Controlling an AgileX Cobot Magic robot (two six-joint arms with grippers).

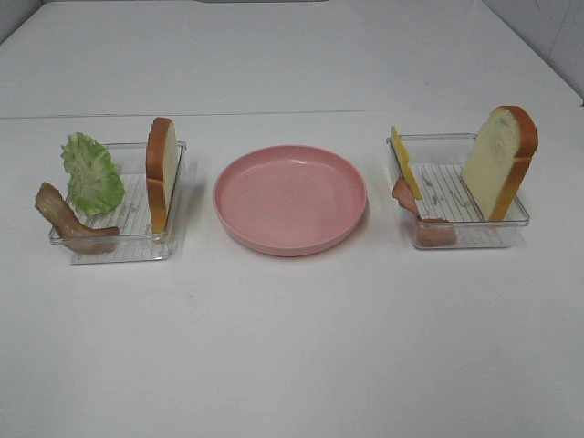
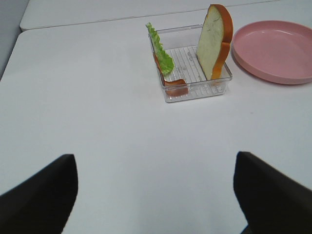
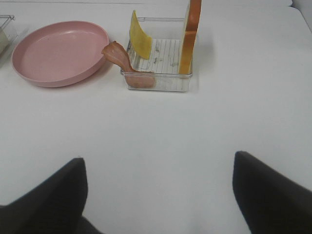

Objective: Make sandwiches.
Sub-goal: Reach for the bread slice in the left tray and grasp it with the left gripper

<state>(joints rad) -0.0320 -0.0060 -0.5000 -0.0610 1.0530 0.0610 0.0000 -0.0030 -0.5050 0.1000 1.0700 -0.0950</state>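
Note:
The left clear tray (image 1: 119, 248) holds a green lettuce leaf (image 1: 91, 173), a brown bacon strip (image 1: 64, 217) hanging over its rim, and an upright bread slice (image 1: 161, 172). The right clear tray (image 1: 474, 239) holds a yellow cheese square (image 1: 404, 162), a pink-brown meat strip (image 1: 427, 228) and a leaning bread slice (image 1: 500, 162). Neither gripper shows in the high view. My left gripper (image 2: 155, 168) is open and empty above bare table, short of the left tray (image 2: 195, 92). My right gripper (image 3: 158, 161) is open and empty, short of the right tray (image 3: 161, 85).
A round pink plate (image 1: 290, 196) sits empty between the two trays; it also shows in the left wrist view (image 2: 273, 48) and the right wrist view (image 3: 61, 51). The white table (image 1: 292, 347) stretches toward the front edge.

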